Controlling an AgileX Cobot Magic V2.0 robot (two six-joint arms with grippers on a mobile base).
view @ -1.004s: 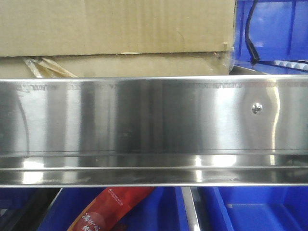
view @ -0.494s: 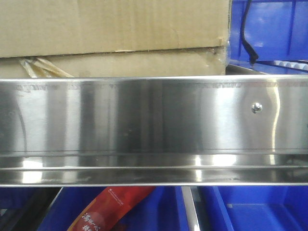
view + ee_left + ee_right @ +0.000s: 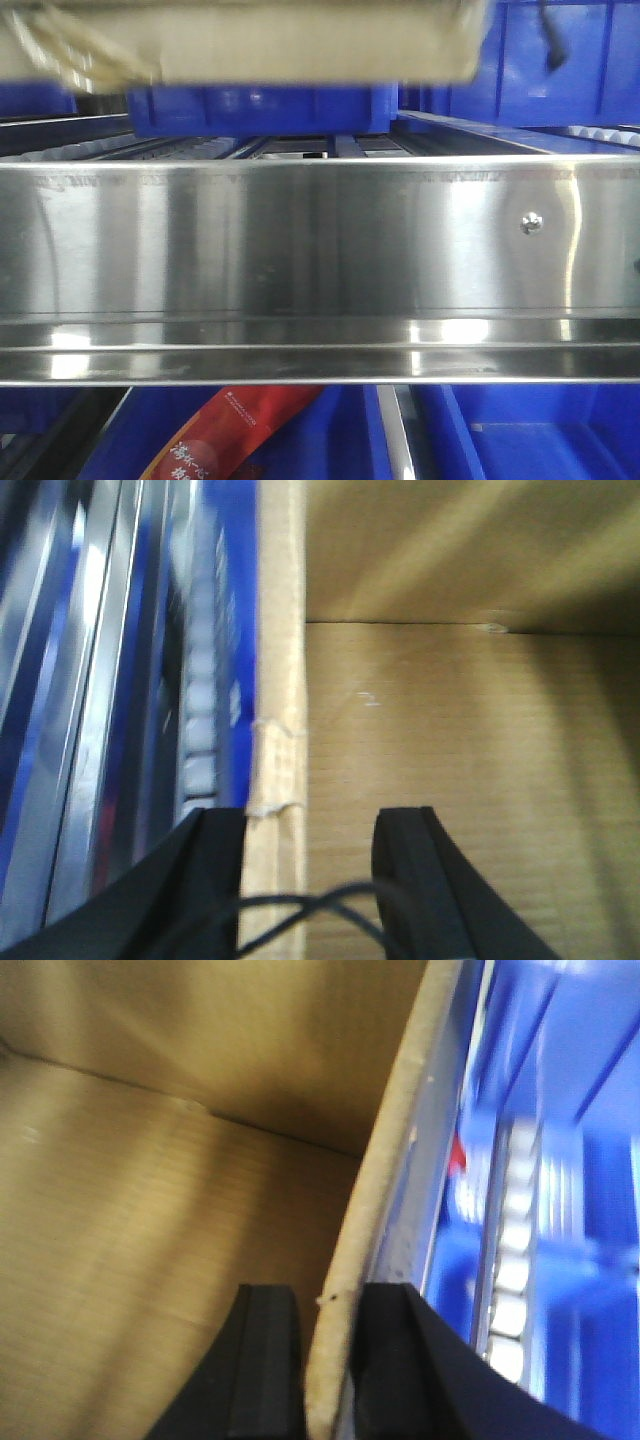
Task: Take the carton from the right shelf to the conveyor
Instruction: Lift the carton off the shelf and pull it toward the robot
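Both claws (image 3: 310, 870) (image 3: 330, 1360) pinch opposite carton (image 3: 250, 45) walls.

The carton (image 3: 250, 45) is seen as pale tan cardboard; inside, in the left wrist view, its floor (image 3: 450, 780) is marked by fine horizontal corrugation lines, and a whitish strip of tape (image 3: 275, 770) is seen on its wall edge. The fingers (image 3: 410, 880) of the left gripper (image 3: 310, 880) are shown in matte black, as are the fingers (image 3: 265, 1370) of the right gripper (image 3: 325, 1370). The shelf rail (image 3: 320, 260) is rendered in brushed silver with bright vertical glints. The bins (image 3: 260, 108) are shown in saturated blue. A red packet (image 3: 235, 430) printed with pale characters is seen below the rail. The rollers (image 3: 515, 1280) are seen as blurred white.
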